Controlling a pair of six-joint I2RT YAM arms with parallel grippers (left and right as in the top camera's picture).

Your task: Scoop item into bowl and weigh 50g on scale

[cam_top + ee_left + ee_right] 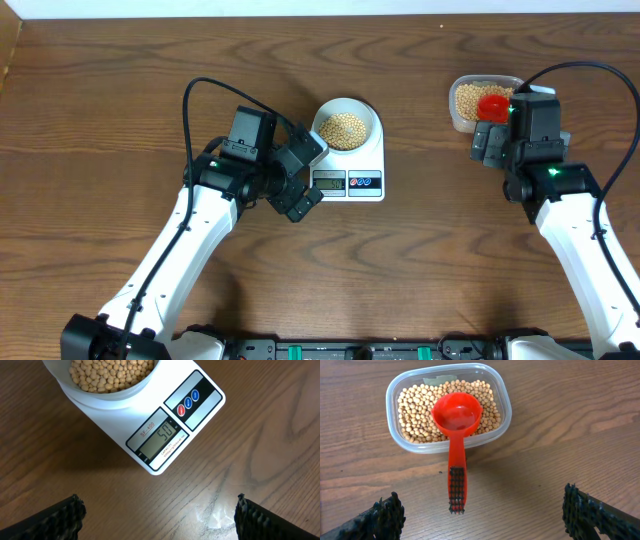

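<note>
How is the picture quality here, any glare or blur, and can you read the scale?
Left wrist: sharp, the scale display reads 50, with a pale glare patch on the table. Overhead: even light, display too small to read. Right wrist: crisp, a soft sheen in the red scoop.

"What does the scale (150, 414) say?"
"Its grey display (161, 440) shows the number 50. Little letters just above it say SF-400."
"And the tiny print under the display?"
"That is too small to read."
</note>
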